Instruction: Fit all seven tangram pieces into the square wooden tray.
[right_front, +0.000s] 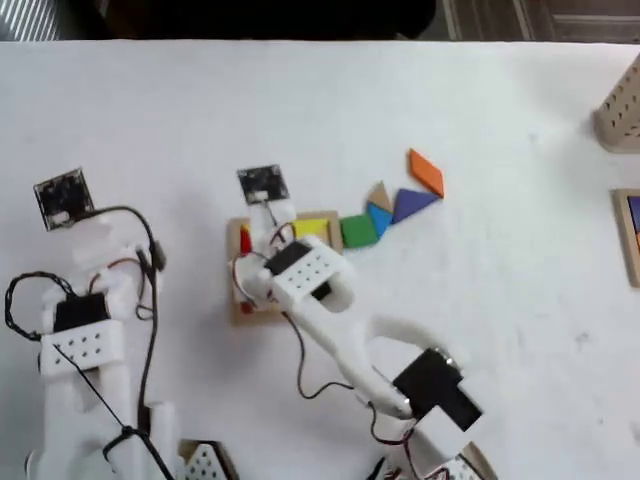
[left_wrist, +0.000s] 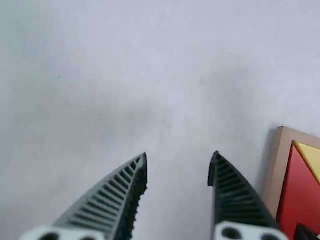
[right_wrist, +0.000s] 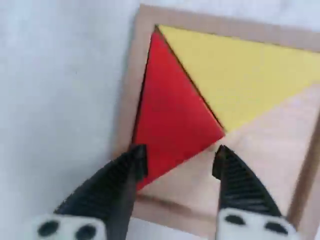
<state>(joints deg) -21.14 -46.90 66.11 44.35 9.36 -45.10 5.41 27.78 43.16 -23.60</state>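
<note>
Left gripper (left_wrist: 179, 157) hangs wide open above bare desk (left_wrist: 100, 75), near the tray (left_wrist: 274, 165). Right gripper (right_wrist: 180, 152), also wide, hovers over the tray's red triangle (right_wrist: 170, 115), which abuts the yellow triangle (right_wrist: 235, 70). Farther off, loose pieces (right_front: 412, 204) trail toward the desk's far edge, green square (right_front: 358, 230) to orange parallelogram (right_front: 426, 172).

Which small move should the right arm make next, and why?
Probably lift the right pincer away from the tray and swing it toward the green square. Its jaws stand open and empty, the red triangle and yellow triangle already lie inside, and the green square lies nearest outside.
</note>
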